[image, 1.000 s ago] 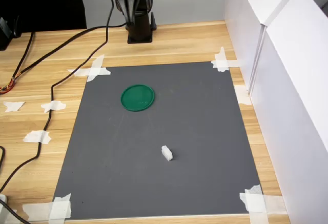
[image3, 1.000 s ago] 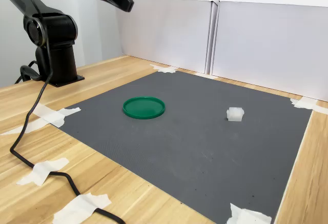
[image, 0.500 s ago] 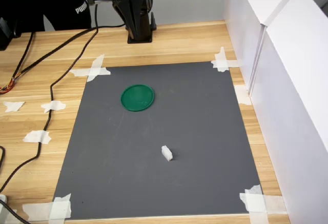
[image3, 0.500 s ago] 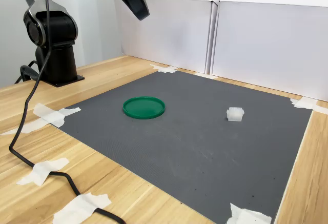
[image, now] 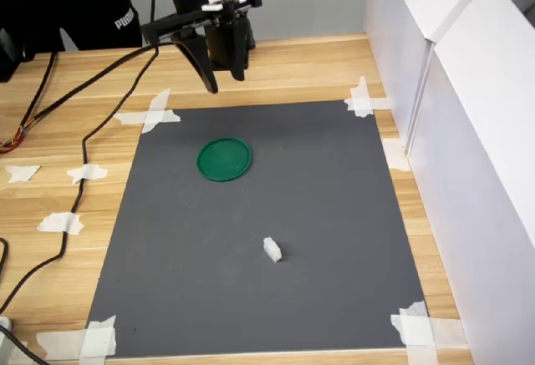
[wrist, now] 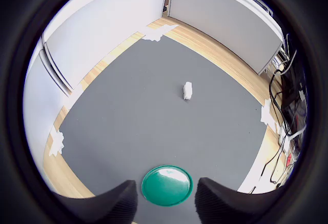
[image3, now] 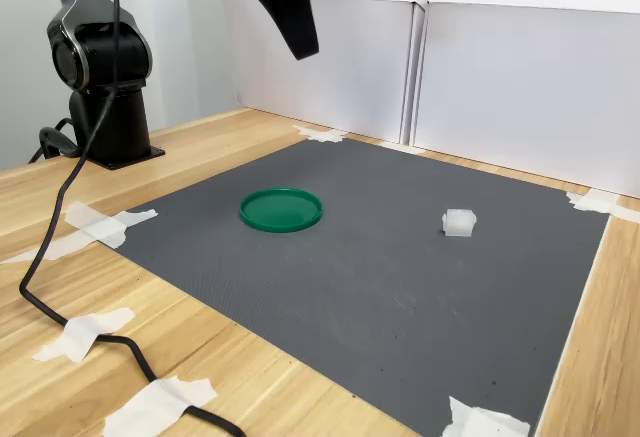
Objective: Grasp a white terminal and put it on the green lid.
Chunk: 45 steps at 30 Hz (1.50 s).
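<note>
Nothing is done yet — the white terminal (image: pixel 272 249) is lying at five o'clock from the green lid (image: pixel 224 159), the gripper (image: pixel 224 81) hanging high with fingers (wrist: pixel 114 202) released, empty.

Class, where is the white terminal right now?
In the first exterior view, the white terminal sits alone on the grey mat, below-right of the green lid.

Dark-green lid (image: pixel 224 159), white terminal (image: pixel 272 249), plain grey mat (image: pixel 318 215), black gripper (image: pixel 223 74), pale wood-grain table (image: pixel 50 190)
</note>
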### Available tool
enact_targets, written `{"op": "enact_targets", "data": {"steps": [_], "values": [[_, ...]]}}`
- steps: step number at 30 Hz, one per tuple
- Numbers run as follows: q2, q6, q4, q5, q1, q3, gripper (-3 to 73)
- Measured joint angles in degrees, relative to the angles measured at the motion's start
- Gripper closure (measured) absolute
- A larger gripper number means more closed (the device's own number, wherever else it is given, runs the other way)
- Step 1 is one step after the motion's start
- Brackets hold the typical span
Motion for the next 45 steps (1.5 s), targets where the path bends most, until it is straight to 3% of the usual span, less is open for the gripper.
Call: {"op": "enact_targets", "data": {"steps": [5,22,29,45], "values": [[4.57,-0.17,0.05,0.17,0.00,-4.66,8.9],[16.64,1.47,3.82,1.03,0.68,-18.10,8.6],[22.12,2.02,0.01,-3.92,5.22,-18.50,8.6],[32.26,3.90,-0.64,-13.69,6.39,-18.62,9.0]]}}
